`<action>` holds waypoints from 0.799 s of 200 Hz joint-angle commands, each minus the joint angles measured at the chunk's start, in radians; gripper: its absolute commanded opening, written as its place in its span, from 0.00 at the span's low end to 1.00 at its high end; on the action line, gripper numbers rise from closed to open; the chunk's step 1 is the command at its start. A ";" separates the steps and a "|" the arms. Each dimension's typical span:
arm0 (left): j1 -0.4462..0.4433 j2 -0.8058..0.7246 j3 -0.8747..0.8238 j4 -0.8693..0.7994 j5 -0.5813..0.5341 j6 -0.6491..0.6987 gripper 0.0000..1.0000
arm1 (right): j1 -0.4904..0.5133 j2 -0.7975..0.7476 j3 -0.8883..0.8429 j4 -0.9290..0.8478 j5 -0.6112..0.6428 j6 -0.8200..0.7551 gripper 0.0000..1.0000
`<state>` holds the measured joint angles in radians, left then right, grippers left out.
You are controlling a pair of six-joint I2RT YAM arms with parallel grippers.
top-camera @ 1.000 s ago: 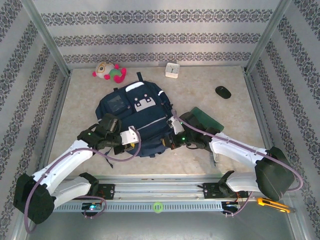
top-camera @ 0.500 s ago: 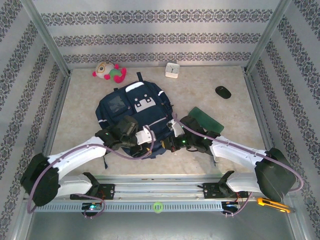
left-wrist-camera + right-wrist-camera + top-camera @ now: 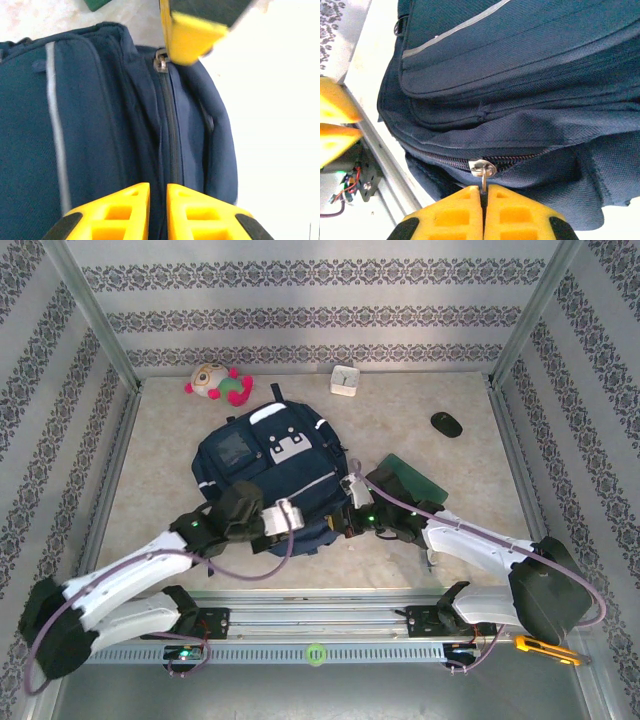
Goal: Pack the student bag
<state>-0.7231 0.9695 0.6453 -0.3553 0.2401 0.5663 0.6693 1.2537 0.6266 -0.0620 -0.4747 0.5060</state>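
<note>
1. Mid-table the student bag (image 3: 270, 465) is laid flat, w/ main zip seen shut
2. R gripper (image 3: 484, 192) is clamped on zip pull (image 3: 483, 170) at bag's near edge
3. L gripper (image 3: 158, 200) fingers are set nearly together over zip seam; pinch on fabric can't be told
4. Nothing judged packed yet: plush toy (image 3: 217, 383), white box (image 3: 344, 380), green pad (image 3: 415, 478) are left outside

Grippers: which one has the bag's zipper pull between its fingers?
The right gripper, shut on the zipper pull; the left gripper sits farther along the zipper.

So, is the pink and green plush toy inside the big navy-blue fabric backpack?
No, the plush toy lies on the table beyond the backpack.
</note>
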 commanded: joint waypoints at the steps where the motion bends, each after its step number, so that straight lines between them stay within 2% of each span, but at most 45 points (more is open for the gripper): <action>1: 0.019 -0.100 -0.027 -0.234 -0.103 0.176 0.15 | -0.007 0.004 -0.022 0.039 0.033 0.003 0.00; 16: 0.022 -0.131 -0.022 -0.276 -0.139 0.174 0.14 | 0.001 0.007 -0.025 0.061 0.019 0.003 0.00; 30: 0.022 -0.128 -0.007 -0.272 -0.119 0.134 0.16 | 0.023 0.007 -0.034 0.086 0.004 -0.001 0.00; 37: 0.022 -0.123 0.000 -0.249 -0.094 0.091 0.23 | 0.034 0.006 -0.036 0.093 -0.010 -0.003 0.00; 45: 0.021 -0.108 0.004 -0.181 -0.056 0.023 0.42 | 0.046 0.001 -0.034 0.093 -0.026 -0.009 0.00; 50: 0.021 -0.095 0.005 -0.128 -0.031 -0.023 0.49 | 0.055 -0.005 -0.036 0.092 -0.029 -0.016 0.00; 78: -0.003 0.068 0.018 0.151 0.042 -0.204 0.61 | 0.065 -0.056 -0.050 0.098 -0.001 -0.008 0.00; 112: -0.061 0.325 0.146 0.183 0.063 -0.219 0.75 | 0.051 -0.080 -0.056 0.086 0.021 0.001 0.00; 127: -0.071 0.394 0.173 0.192 0.068 -0.207 0.75 | 0.041 -0.082 -0.056 0.085 0.026 0.005 0.00; 134: -0.073 0.418 0.172 0.216 0.043 -0.208 0.72 | 0.038 -0.083 -0.054 0.083 0.026 0.003 0.00; 160: -0.073 0.451 0.174 0.265 -0.006 -0.206 0.36 | 0.032 -0.088 -0.055 0.075 0.037 0.005 0.00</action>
<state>-0.7853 1.4059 0.7963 -0.1684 0.2657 0.3748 0.7151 1.1954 0.5770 -0.0078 -0.4522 0.5022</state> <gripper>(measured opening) 0.488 0.052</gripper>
